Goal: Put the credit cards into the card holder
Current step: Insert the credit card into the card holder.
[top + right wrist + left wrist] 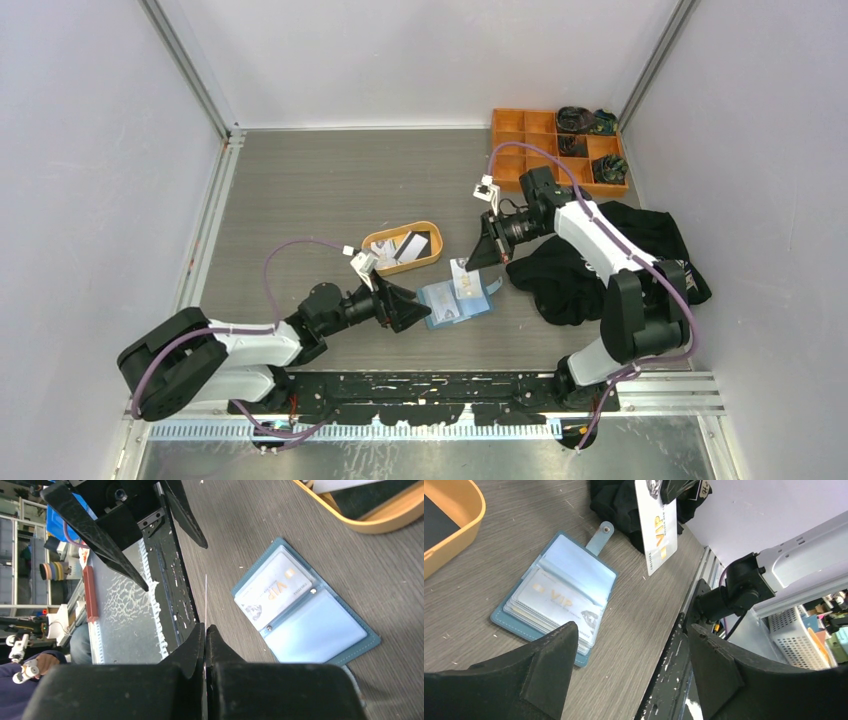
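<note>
The card holder [569,570] was blue, the card [656,535] white with gold lettering, the tray [472,511] orange, the table [529,515] streaked grey.

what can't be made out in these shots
White VIP card: right wrist view shows only its thin edge, pinched in the right gripper.
Orange oval tray: its cards too small to count from above; both wrist views crop it.
Blue fold-over card holder: near corner hidden by the left gripper, left wrist view.
</note>
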Robot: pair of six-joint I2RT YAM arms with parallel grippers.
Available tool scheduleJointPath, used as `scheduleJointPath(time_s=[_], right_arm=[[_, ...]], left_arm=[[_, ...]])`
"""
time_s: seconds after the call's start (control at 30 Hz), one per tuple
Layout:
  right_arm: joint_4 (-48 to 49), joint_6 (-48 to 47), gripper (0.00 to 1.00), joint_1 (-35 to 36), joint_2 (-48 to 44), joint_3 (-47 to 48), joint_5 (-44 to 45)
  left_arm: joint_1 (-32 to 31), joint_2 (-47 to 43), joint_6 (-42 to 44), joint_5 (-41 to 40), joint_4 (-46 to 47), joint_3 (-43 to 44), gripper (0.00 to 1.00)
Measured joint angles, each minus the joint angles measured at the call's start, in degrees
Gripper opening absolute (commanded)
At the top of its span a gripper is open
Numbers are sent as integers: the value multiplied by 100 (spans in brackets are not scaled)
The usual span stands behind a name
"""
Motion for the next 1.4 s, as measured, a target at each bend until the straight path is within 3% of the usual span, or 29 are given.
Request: scheduleJointPath(time_s=[0.2, 0.37, 0.53, 0.63, 0.73, 0.87, 0.97, 1.07, 1.23, 1.4], right_arm=[[-48, -50, 1, -103, 293, -17, 157], [-81, -160, 1, -221, 476, -22, 313], [-98, -221, 1, -284, 673, -22, 461], [-96, -240, 1, -297, 761, -22, 492], [-96, -240, 1, -297, 776, -22, 520], [-92, -238, 1, -297, 780, -22, 522], [-68, -216, 1, -297, 787, -22, 529], [35, -146, 1, -297, 800, -63, 529], [345, 48, 1, -297, 813, -289, 544], [693, 341, 1, -297, 833, -472, 595]], left_arm=[[0, 695, -483, -81, 682, -42, 75], [13, 1814, -1005, -188, 1335, -15, 62], [153, 3014, -1613, -138, 1766, 190, 62], [186, 3161, -1733, -177, 1810, 223, 64], [170, 2885, -1659, -328, 1543, 223, 67], [-177, 1447, -1132, -1045, -708, 673, 74], [-627, 229, -570, -1788, -2326, 1266, 93], [-772, -595, -302, -2087, -2559, 1202, 100], [-686, -680, -343, -2208, -2702, 634, 85], [-682, -46, -505, -2090, -2750, 693, 54]])
